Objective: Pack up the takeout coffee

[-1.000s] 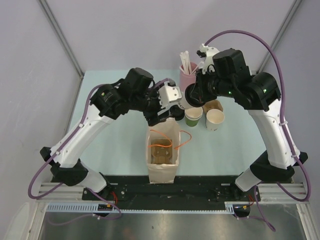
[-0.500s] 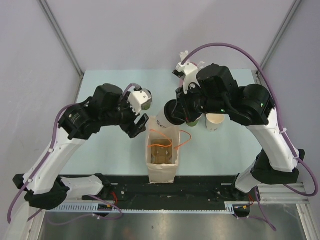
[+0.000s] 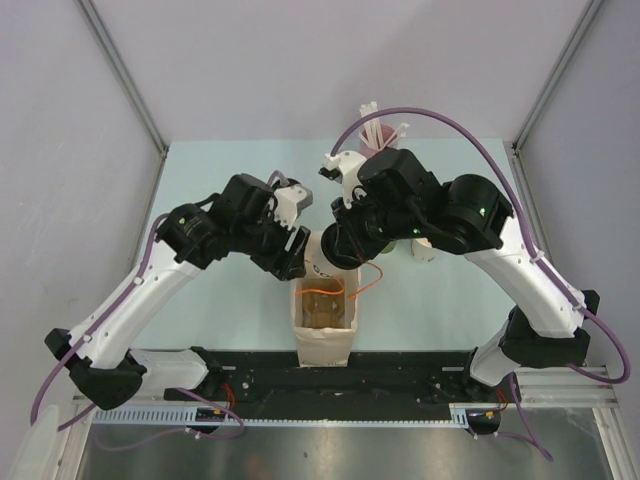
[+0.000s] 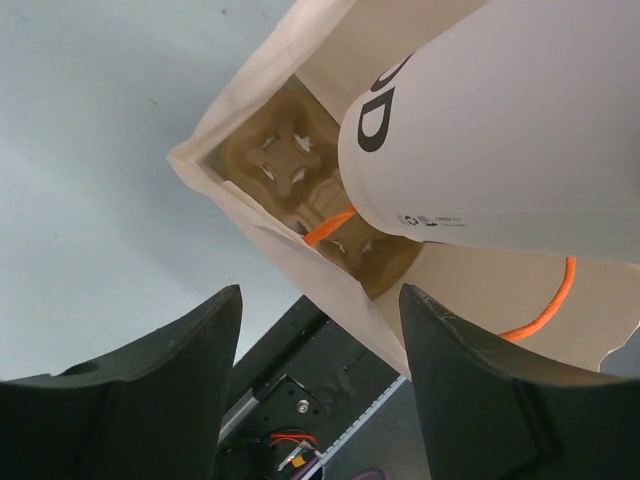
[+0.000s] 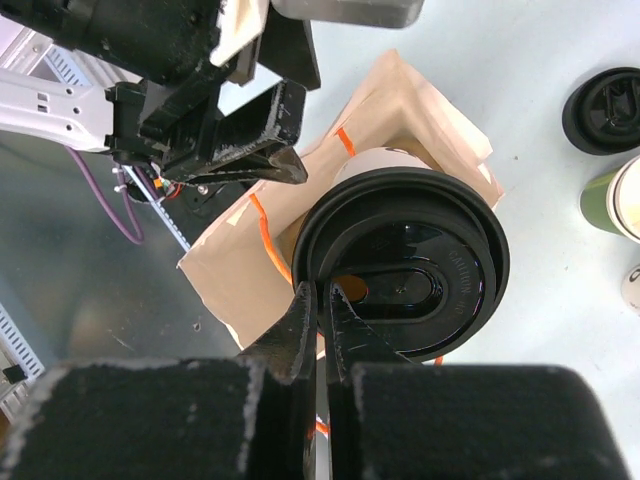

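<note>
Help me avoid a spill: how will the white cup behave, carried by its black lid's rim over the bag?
The right claw pinches only the thin rim of the black lid, so the white cup might swing, or the lid pop off. Its paper wall would probably dent if squeezed. Lid on, its fill is hidden; weight unknown.

white cup [image 4: 500, 120]: cut off top and right | green cup [image 5: 598, 200]: cropped by right edge
</note>
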Robot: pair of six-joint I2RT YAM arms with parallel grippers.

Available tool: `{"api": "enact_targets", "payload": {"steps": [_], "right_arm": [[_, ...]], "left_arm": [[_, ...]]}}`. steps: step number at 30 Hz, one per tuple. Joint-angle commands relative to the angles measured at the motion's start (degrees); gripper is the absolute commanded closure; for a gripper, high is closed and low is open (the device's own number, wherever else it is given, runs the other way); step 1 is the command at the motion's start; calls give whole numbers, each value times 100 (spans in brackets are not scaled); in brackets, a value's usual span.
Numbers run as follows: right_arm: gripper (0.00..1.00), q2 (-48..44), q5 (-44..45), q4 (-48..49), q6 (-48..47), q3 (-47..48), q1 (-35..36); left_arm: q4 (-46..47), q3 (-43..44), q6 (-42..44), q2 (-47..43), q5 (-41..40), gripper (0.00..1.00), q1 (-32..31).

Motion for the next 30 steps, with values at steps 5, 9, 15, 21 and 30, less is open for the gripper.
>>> {"api": "enact_targets", "payload": {"steps": [5,9,15,21,30], "right_arm": [[100,202,40,-831,-205,144,44],[100,308,93,-832,-214,468,1],[100,326,-21,-823,-223,470,-149],[100,326,-91,-823,-416,-31,-70],[100,431,49,-823,-952,-743,97]], "left_arm": [[89,-460,-584,-194,394,37,30],[150,-706,-576,-221,271,48,30],[150,-566,-611,-274,280,78,30],[159,-276,-716,-221,289,95,30],[168,-285,-813,-256,122,99,30]]}}
